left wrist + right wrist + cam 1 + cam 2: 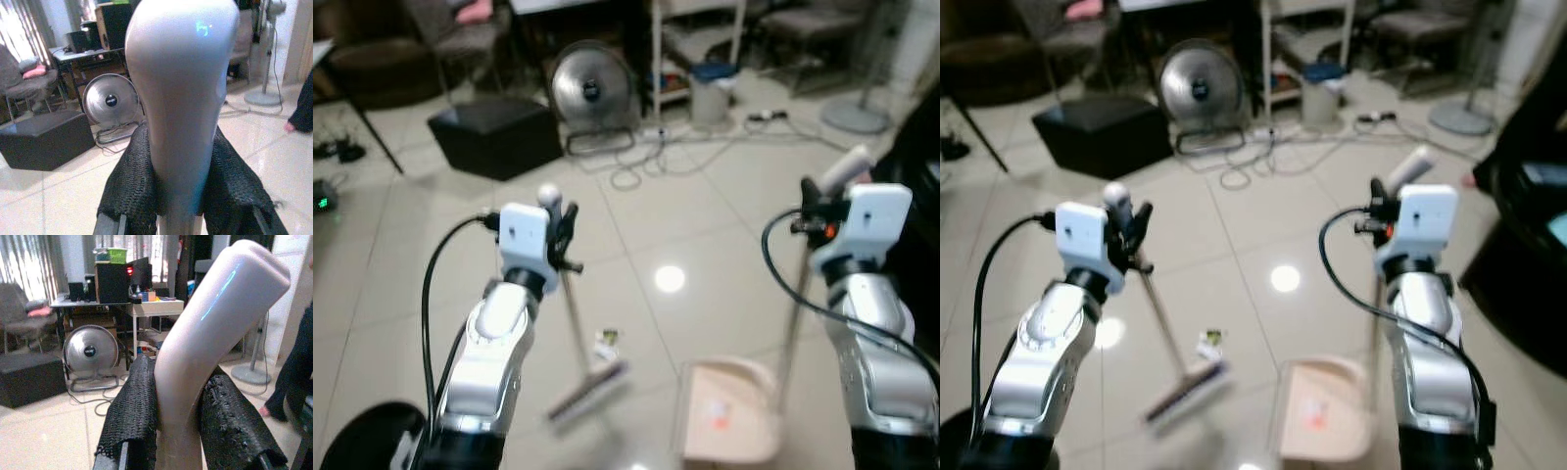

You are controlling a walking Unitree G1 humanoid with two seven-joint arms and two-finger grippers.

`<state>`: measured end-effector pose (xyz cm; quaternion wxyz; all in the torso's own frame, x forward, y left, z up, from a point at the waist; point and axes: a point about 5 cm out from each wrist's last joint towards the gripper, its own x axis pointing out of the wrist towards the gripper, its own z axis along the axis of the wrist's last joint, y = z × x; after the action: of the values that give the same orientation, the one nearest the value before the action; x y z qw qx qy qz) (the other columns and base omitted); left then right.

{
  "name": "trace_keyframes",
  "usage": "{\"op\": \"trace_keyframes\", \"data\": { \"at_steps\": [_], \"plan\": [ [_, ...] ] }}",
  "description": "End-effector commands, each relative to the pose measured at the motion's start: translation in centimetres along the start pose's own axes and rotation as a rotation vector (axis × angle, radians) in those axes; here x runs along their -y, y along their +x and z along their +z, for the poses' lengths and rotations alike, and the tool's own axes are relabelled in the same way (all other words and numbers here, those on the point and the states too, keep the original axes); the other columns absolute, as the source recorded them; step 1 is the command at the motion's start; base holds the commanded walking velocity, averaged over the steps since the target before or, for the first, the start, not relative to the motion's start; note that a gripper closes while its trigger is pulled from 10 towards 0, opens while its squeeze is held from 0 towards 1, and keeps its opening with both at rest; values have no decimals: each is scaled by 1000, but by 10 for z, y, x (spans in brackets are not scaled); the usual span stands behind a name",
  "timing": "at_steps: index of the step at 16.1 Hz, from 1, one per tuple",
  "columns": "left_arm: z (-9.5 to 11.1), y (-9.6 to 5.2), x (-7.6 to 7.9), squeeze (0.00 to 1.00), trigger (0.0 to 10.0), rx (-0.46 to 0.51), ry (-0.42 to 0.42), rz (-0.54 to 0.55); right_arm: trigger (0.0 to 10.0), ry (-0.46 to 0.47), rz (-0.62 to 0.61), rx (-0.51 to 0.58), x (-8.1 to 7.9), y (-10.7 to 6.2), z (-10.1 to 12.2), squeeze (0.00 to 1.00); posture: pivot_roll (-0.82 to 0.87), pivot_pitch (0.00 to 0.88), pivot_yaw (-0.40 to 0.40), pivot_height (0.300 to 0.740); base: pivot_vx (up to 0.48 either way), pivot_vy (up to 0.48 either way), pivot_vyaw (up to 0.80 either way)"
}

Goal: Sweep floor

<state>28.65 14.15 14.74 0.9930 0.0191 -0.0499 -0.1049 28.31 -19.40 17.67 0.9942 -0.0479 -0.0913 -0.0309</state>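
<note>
Left gripper [560, 227] clamped around broom handle [182, 98], black fingers [131, 188] pressed to both sides just under rounded top. Right gripper [815, 208] likewise pinching dustpan handle [215, 328] below bent grip. Broom shaft slanting down from left gripper to broom head [588, 390], resting on pale tile just beside dustpan [729, 416], on left-arm side of it. Scrap of litter [606, 340] lying beyond broom head, near dustpan mouth but apart from it. Dustpan tray flat on tile at foot of own pole. Fan [592, 90], black box [494, 132] and loose cables [636, 166] well beyond dustpan. Step judged: tools in hand, gathering litter. Next move calls for setting broom head beyond scrap, then drawing it toward dustpan mouth, right gripper keeping tray steady against tile.
</note>
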Motion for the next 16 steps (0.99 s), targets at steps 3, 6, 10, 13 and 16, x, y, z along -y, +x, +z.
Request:
{"op": "trace_keyframes", "data": {
  "at_steps": [3,6,10,13,16],
  "plan": [
    [7,-1,-14,0,10000,28,40,60,10000,46,56,50,-14,4,11,0,13,23,52,740,424,0,0],
    [7,1,-14,0,10000,29,42,58,10000,45,44,46,-12,4,11,0,9,18,55,740,428,0,0],
    [8,4,-15,0,10000,32,39,65,10000,-2,25,37,-8,7,12,0,13,25,51,740,426,0,600],
    [8,4,-14,0,10000,29,46,60,10000,29,17,48,-7,7,11,0,13,25,55,740,425,0,267],
    [6,2,-17,0,10000,20,54,59,10000,41,15,48,-9,5,10,0,18,28,58,740,424,0,0]
  ]
}}
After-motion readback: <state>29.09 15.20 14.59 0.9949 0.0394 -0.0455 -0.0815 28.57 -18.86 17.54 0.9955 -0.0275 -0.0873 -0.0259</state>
